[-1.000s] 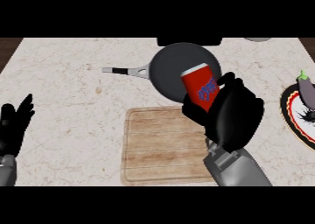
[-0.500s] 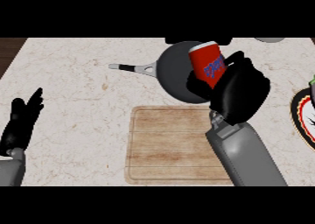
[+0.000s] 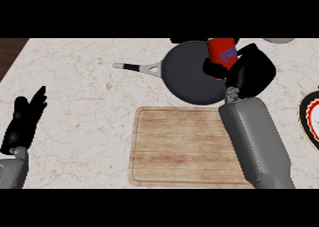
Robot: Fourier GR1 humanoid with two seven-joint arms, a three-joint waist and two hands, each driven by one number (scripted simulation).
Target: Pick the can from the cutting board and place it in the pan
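My right hand [image 3: 252,73] was curled round the red can [image 3: 222,52], fingers and thumb wrapped about its lower part so that only the upper half with its blue lettering showed. I held the can upright, or nearly so, above the right side of the dark pan [image 3: 188,75]; whether its base touched the pan's floor I could not tell, since my hand hid it. The pan lay on the pale marble table [image 3: 83,93] near the far edge, its grey handle [image 3: 137,67] pointing left. My grey right forearm [image 3: 255,142] ran up from the lower edge, crossing the right margin of the wooden cutting board [image 3: 178,146], which lay just in front of the pan with nothing on its visible surface.

My left hand [image 3: 26,122] rested at the left side of the view, open, fingers straight and pointing away from me, well apart from the board and the pan.

At the right edge a plate [image 3: 313,119] with a dark rim and white centre was partly visible, something purple and green on it, cut off by the edge.
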